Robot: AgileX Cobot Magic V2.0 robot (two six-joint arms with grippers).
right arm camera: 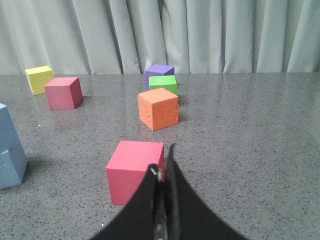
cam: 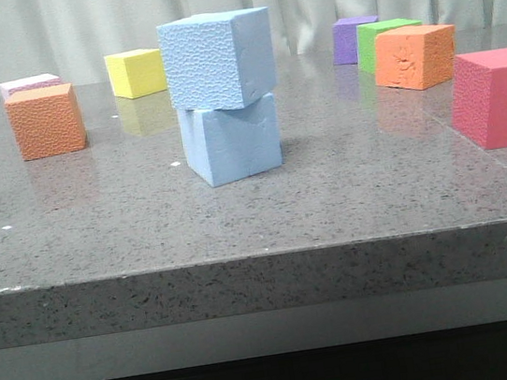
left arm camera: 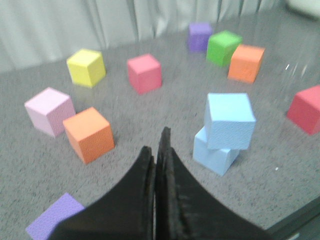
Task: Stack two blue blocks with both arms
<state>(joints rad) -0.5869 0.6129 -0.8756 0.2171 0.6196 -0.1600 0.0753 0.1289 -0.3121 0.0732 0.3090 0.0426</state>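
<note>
Front view: blue stack built, both hands clear

Left hand [left arm camera: 159, 165]: dark fingers pressed together, holding nothing, hanging above the tabletop [left arm camera: 150, 120] with the stack off at about 2 o'clock in its wrist view. Right hand [right arm camera: 164, 180]: fingers likewise together and empty, a pink cube [right arm camera: 134, 171] just ahead and the stack at 9 o'clock at the frame edge.

Stacking apparently complete; best handled now by keeping both hands well apart from the stack and avoiding any sweep near it.

Pebbled blue block [cam: 216, 59] on top of smoother blue block [cam: 230, 140], near the tabletop's middle. Upper one bumpy on every visible face, twisted slightly and overhanging the lower one. Lower one paler, flatter-faced, faintly cracked. Overhang modest, yet probably easy to topple with a nudge, both looking like light foam.
</note>
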